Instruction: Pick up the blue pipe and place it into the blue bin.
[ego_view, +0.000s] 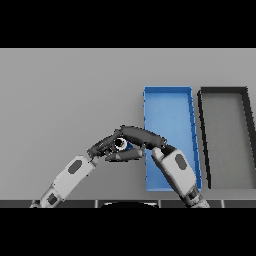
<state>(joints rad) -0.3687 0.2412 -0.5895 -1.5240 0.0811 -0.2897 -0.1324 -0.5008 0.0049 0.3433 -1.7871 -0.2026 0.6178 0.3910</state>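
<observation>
1. Grey table (65, 90) filled the whole view, plain and even from the near edge to the far one.
2. Nearest, the two arms came in from the lower edge, the left from the lower left and the right from the lower right, their forearms slanting toward each other.
3. The left hand (102, 146) reached to the right with its fingers stretched out toward the right hand; whether they touched the pipe could not be told.
4. The right hand (137, 137) reached to the left, fingers curled over the top and thumb below, pinching the blue pipe (126, 145).
5. Only a light round end and a sliver of blue showed between the fingers, just left of the bin's left wall; the open end faced the camera, so its long axis seemed to run roughly toward the viewer, though most of it was hidden.
6. The right forearm lay across the near right part of the blue bin (170, 107), whose visible floor held nothing.
7. Just right of it stood a dark bin (225, 125) with a grey floor, its long sides parallel to the blue one.
</observation>
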